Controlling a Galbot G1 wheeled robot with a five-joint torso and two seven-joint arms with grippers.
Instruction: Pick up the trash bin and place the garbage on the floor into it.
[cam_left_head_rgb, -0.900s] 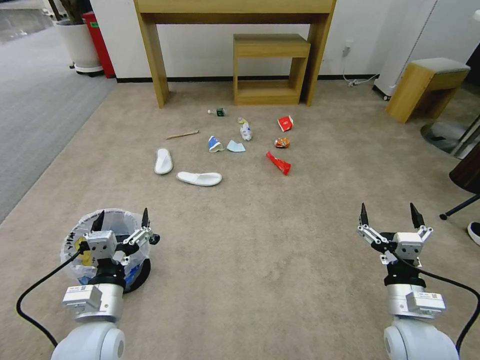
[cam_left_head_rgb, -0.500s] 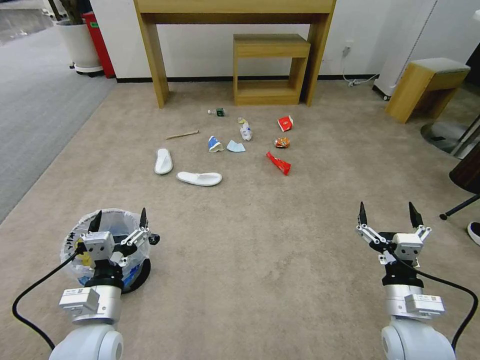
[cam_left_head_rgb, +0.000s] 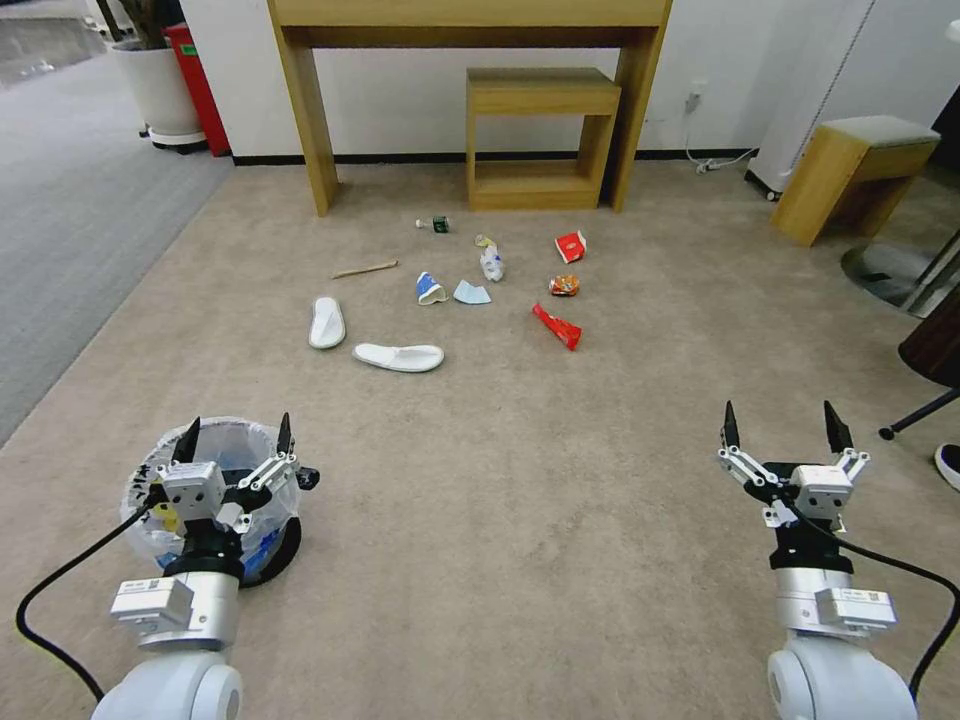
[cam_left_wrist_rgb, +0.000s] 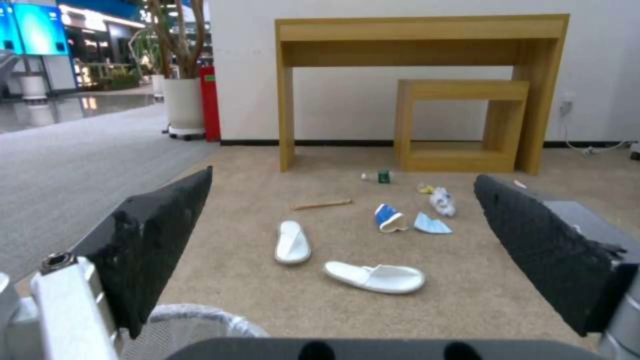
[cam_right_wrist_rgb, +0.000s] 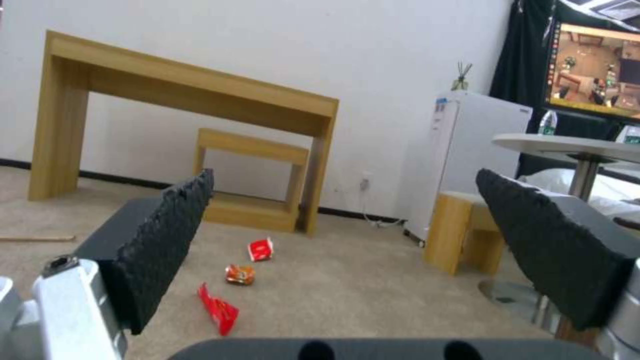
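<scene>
The left gripper (cam_left_head_rgb: 236, 436) hangs open above the trash bin (cam_left_head_rgb: 262, 445), near left; the right gripper (cam_left_head_rgb: 782, 427) waits open, near right.

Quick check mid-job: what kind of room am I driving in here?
Probably an indoor lounge or mock living room: beige carpet, a wooden console table against a white wall, and a small white fridge by a round table.

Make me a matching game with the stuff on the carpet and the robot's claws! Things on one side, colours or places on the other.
Things:
1. slippers
2. cup
3. trash bin
4. right claw

Matches:
A. under the left claw
B. white
C. open over bare carpet
D. blue and white

Pairs: 1-B, 2-D, 3-A, 4-C
</scene>
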